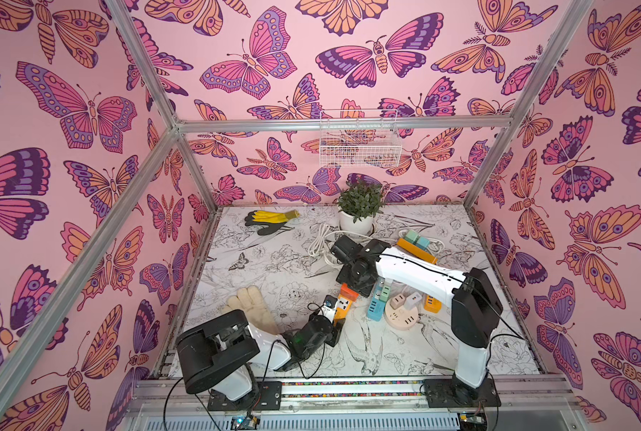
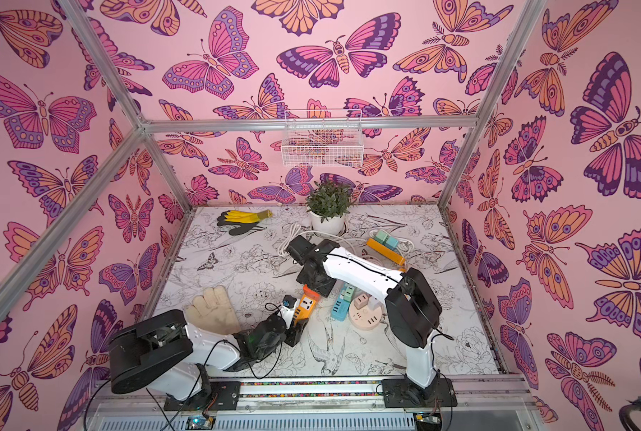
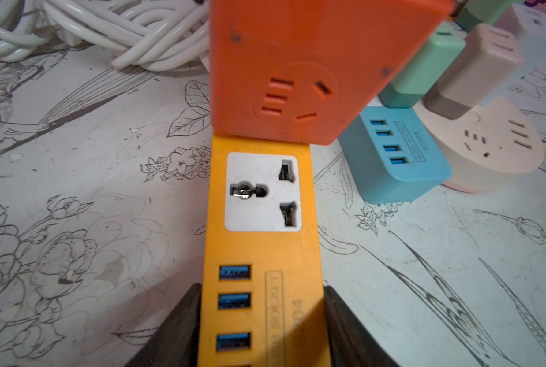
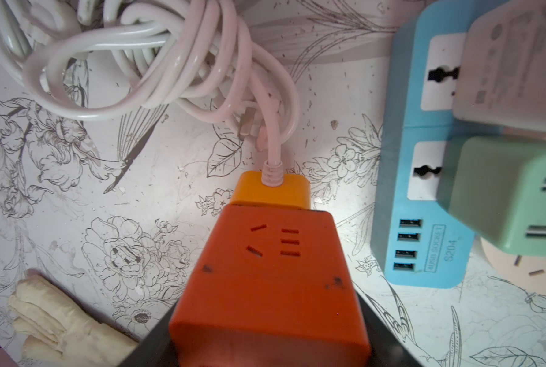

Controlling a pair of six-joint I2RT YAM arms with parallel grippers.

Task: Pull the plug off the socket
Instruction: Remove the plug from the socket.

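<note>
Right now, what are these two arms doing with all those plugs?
The left gripper clamps the yellow power strip at its USB end. The right gripper grips the orange plug block at the strip's cord end. The block appears to sit against the strip, so it does not look pulled off yet.

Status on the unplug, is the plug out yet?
Not out yet. Done: the left gripper clamps the yellow power strip and the right gripper clamps the orange plug cube. In hand: the pull itself; the cube looks seated on the strip's end socket, no prongs showing. Left: lift it clear of the strip.
</note>
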